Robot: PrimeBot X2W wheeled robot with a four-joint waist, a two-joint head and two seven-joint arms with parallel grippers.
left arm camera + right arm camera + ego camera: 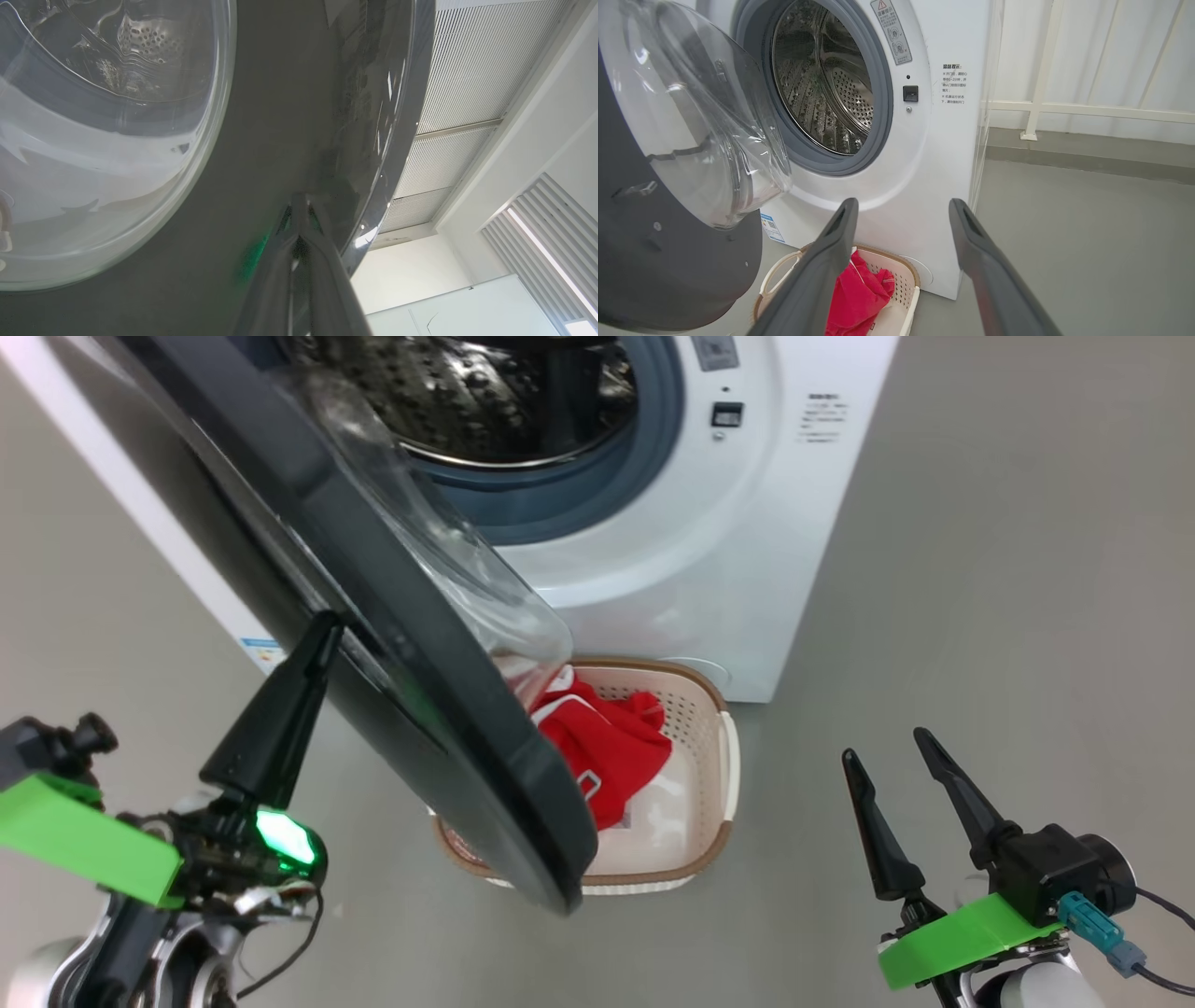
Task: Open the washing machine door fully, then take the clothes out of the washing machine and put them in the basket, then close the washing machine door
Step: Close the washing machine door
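Note:
The washing machine (672, 541) (934, 154) stands with its steel drum (822, 84) showing nothing inside. The washing machine door (373, 616) (668, 252) hangs partly swung, black rim towards me, above the basket (714, 775) (908, 289). Red clothes (607, 747) (859, 298) lie in the basket. My left gripper (322, 625) (303, 198) is shut, its tip pressed against the door's outer black face (280, 116). Off to the right, my right gripper (887, 747) (901, 210) is open and holds nothing, above the floor.
Grey floor (1008, 569) stretches to the right of the machine. A white railing (1064, 109) runs behind it in the right wrist view. The door's lower edge overhangs the left half of the basket.

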